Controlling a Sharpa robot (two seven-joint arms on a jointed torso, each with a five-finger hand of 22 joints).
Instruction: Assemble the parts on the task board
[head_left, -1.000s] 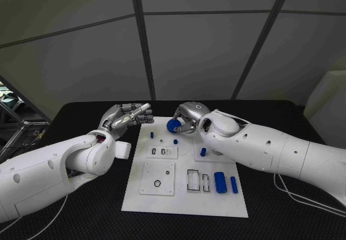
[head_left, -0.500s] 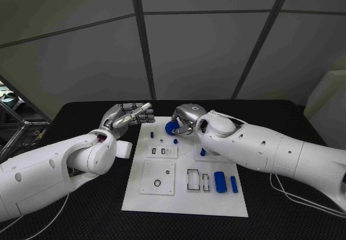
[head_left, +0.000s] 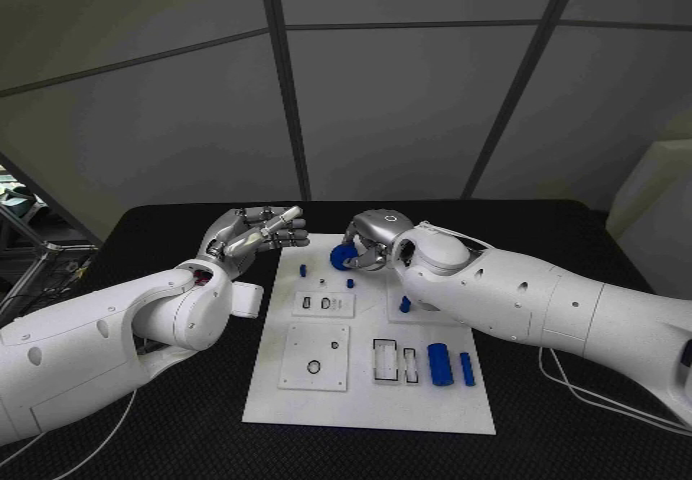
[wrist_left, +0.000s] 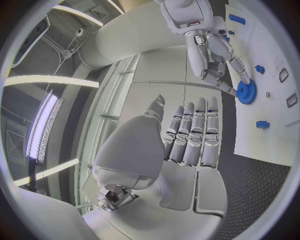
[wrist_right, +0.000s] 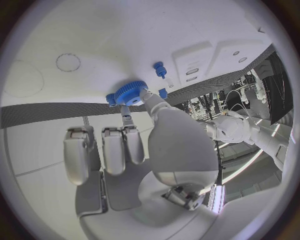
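At the far end of the task board (head_left: 433, 400), between our right hand's fingertips (wrist_right: 145, 95), we are pinching a blue gear (wrist_right: 130, 92) by its toothed rim — thumb on one side, a finger on the other, the remaining fingers curled in toward the palm. The gear is hanging just above the white plate, near a small blue peg (wrist_right: 160, 68) standing in the board. We are judging it a light, rigid plastic piece: the teeth are giving the fingertips some bite, but the thin rim could twist out of a loose pinch, so holding it across its width looks the safest way. Our right hand (head_left: 369, 238) is hovering over the board's far edge. Our left hand (head_left: 257, 232) is idling beside the board's far left corner — fingers straight and close together, holding nothing, touching nothing. Further parts are lying nearer us on the board, among them a blue block (head_left: 440, 363) and a blue bar (head_left: 467, 369).
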